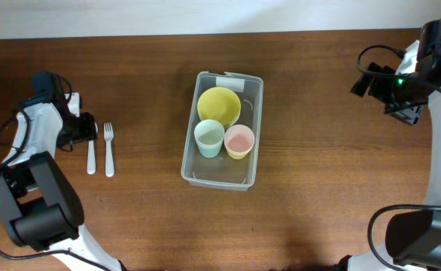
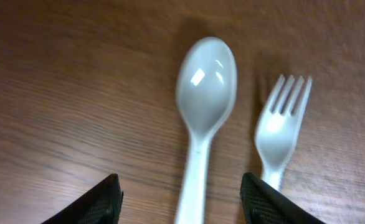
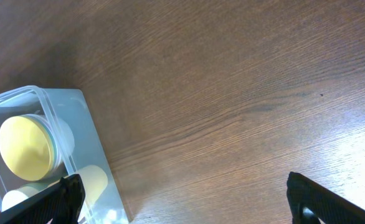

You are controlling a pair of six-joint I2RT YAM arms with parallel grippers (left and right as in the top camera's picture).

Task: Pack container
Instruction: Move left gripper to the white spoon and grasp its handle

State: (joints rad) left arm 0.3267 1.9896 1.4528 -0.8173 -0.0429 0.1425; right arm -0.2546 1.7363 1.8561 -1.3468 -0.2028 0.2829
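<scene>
The bench (image 1: 318, 188) is dark brown wood with fine visible grain and a soft sheen. The container (image 1: 217, 172) is clear, smooth plastic. The spoon (image 2: 205, 87) and fork (image 2: 281, 130) are glossy white plastic; the yellow bowl (image 1: 219, 105) looks matt.

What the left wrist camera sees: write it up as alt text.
A white plastic spoon lies on the wooden table, its handle reaching into the open left gripper. A white fork lies alongside it, apart.

Nothing legible anywhere; only a small white label (image 1: 225, 82), too small to read, at the container's (image 1: 190, 139) 12 o'clock end.
</scene>
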